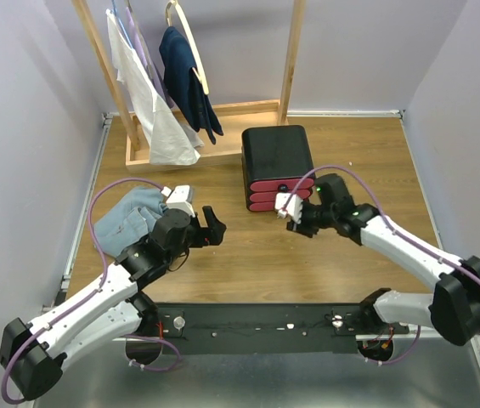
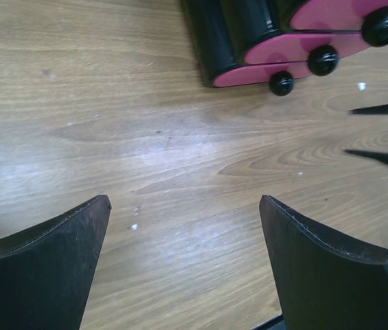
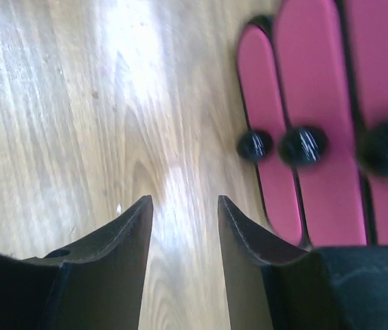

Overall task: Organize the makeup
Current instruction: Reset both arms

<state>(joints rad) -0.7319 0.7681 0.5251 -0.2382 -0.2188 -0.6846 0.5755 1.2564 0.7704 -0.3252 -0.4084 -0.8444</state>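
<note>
left pincer (image 2: pixel 183 203): jaws spread wide, empty, over bare table (image 2: pixel 145 137).
right pincer (image 3: pixel 185 199): jaws part-way apart, nothing between them, only wood grain in the gap.
drawer box (image 1: pixel 278 153): black, three pink drawers, all apparently pushed in. Its knobs (image 3: pixel 303 146) sit ahead of the right pincer and off to its right, not between the jaws.
makeup: not seen in any view. Probably inside the drawers; cannot confirm.
blue cloth (image 1: pixel 129 217): behind the left pincer, beside that arm.
risk, miss: the right pincer is offset from the knobs, so closing here would catch air or clip one knob sideways.
risk, box slides: the box looks light and is not braced, so a pull on a knob could drag it.
risk, arms: both pincers face the same box front and could crowd each other.
</note>
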